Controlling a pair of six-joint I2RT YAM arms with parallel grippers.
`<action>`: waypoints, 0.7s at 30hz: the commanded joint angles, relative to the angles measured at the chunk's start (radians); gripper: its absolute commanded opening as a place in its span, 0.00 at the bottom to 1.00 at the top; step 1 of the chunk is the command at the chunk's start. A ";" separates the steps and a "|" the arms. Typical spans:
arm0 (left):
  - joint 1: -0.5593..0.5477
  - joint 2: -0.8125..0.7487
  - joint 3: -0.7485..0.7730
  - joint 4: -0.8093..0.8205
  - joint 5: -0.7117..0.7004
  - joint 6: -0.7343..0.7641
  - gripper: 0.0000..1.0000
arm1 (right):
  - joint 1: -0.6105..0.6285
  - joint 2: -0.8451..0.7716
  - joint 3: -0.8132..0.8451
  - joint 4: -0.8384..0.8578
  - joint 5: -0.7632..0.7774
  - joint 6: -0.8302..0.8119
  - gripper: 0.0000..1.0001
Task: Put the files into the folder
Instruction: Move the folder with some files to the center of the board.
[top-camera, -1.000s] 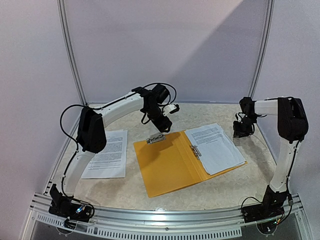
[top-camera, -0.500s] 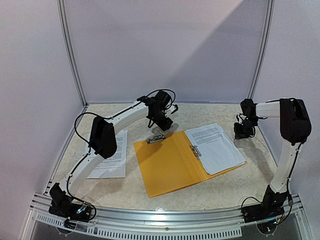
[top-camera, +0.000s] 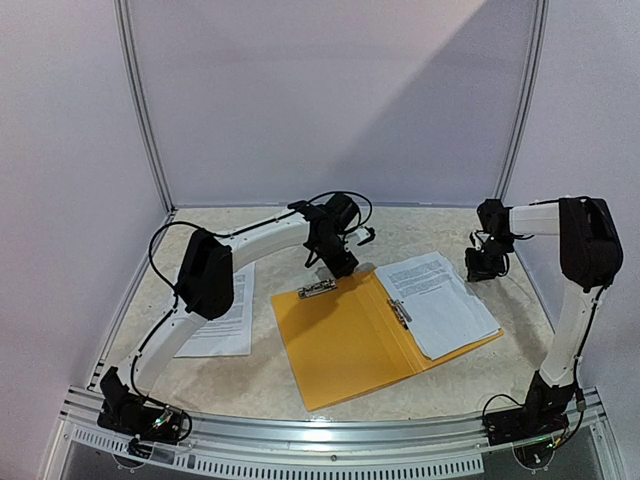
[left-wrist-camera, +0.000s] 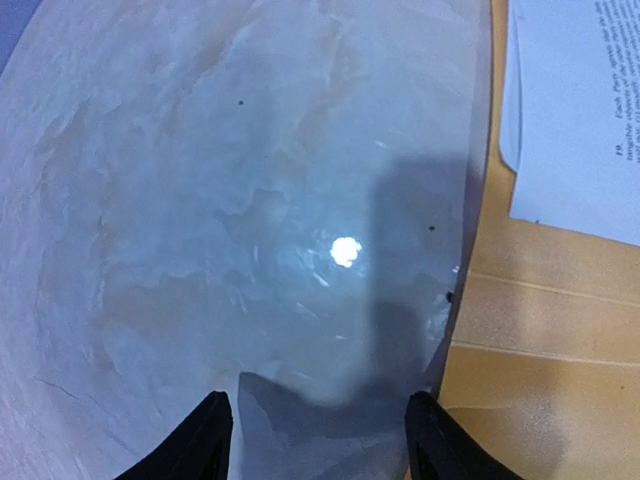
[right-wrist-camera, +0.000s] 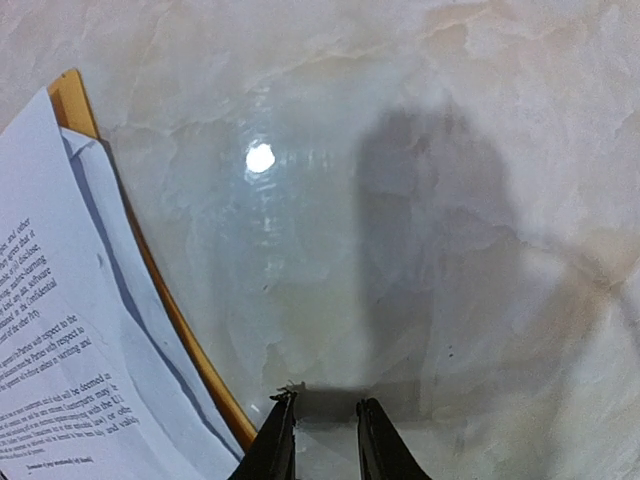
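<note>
left arm (top-camera: 262, 236) has swung right; its jaws, wide apart and empty, hang at the far edge of the open orange-yellow plastic folder (top-camera: 340, 345), which slid slightly. right arm (top-camera: 572, 320) jaws, barely parted and empty, sit beside the folder's white printed sheets (top-camera: 440, 300). 1 loose sheet (top-camera: 222, 310), left of both jaws, remains unfiled.

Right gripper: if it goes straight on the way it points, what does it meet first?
The right gripper likely meets bare table first, just beside the folder edge; depth unclear.
</note>
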 joint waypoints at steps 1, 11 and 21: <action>0.000 -0.015 -0.088 -0.089 0.027 0.039 0.62 | 0.030 0.053 -0.076 -0.204 -0.066 0.009 0.22; -0.021 -0.085 -0.172 -0.116 0.008 0.091 0.62 | 0.031 0.059 -0.125 -0.288 -0.142 -0.012 0.22; -0.016 -0.198 -0.287 -0.129 -0.030 0.132 0.65 | 0.056 0.066 -0.131 -0.318 -0.201 -0.016 0.22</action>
